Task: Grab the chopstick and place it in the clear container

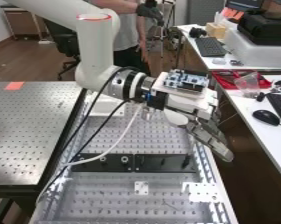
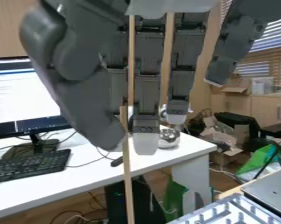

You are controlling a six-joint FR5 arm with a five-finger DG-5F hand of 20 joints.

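The hand hangs beyond the right edge of the perforated bench in the high view, its fingers pointing down and to the right. In the wrist view the hand has its thumb against a finger, pinching a thin wooden chopstick. The chopstick's upper end shows beside the thumb tip, and its length runs well past the fingertips. A clear container stands by the red tray on the white table, behind and to the right of the hand in the high view.
The white table at right holds a black mouse, keyboards and a red tray. Black plates and white brackets lie on the perforated bench. A person stands behind the arm. A monitor and a shiny round object show in the wrist view.
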